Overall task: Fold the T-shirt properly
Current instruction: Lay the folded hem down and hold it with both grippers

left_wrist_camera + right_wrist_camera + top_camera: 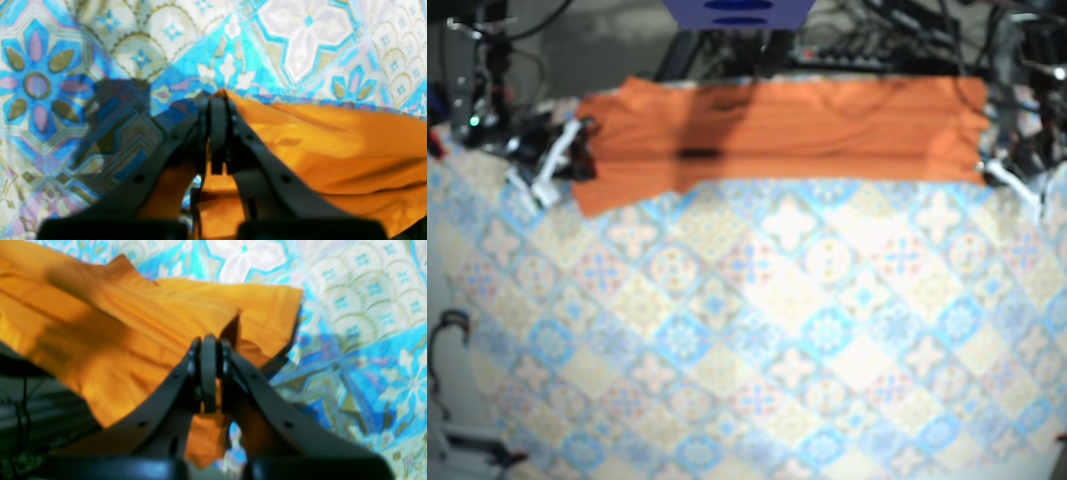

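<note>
An orange T-shirt (777,130) lies as a long folded band across the far edge of the table. My left gripper (218,96) is shut on the T-shirt (333,146) at a pinched corner, at the band's right end (987,170) in the base view. My right gripper (208,340) is shut on the T-shirt (116,340) at its edge, lifting a fold, at the band's left end (577,160) in the base view. A loose sleeve or corner (622,190) hangs down at the lower left of the band.
A blue, cream and gold tile-patterned cloth (757,330) covers the table below the shirt. Cables and equipment (877,40) crowd the far edge behind the shirt. A dark shadow (697,130) crosses the shirt.
</note>
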Motion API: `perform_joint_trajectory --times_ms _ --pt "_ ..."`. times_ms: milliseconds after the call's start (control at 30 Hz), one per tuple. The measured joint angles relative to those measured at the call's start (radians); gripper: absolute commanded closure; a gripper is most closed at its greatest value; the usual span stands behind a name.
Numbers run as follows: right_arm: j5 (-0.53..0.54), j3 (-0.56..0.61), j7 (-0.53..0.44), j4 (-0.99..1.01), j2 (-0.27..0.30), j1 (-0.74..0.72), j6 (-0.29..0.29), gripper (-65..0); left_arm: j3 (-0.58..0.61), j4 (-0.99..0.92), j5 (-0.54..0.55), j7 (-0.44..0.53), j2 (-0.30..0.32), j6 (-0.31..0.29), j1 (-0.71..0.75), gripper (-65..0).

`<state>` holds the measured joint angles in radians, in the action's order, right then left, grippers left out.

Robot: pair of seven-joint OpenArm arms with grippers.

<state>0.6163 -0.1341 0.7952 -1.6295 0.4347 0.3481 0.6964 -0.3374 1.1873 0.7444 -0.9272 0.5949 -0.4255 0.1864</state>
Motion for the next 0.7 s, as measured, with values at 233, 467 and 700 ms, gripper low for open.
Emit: perform_joint_trajectory --times_ms 233,467,700 --pt "0.003 -0.092 0.053 -0.064 -0.053 0.05 0.0 0.0 0.001 0.004 -0.001 0.003 -0.002 0.0 0.019 0.0" --pt "-0.002 -0.102 0.057 -0.096 -0.077 0.105 -0.001 0.0 0.001 0.004 0.003 0.004 -0.002 0.0 0.026 0.0" --pt "-0.005 -0.097 0.057 -0.14 -0.093 0.154 -0.025 0.0 0.001 0.004 0.003 0.005 -0.003 0.0 0.027 0.0"
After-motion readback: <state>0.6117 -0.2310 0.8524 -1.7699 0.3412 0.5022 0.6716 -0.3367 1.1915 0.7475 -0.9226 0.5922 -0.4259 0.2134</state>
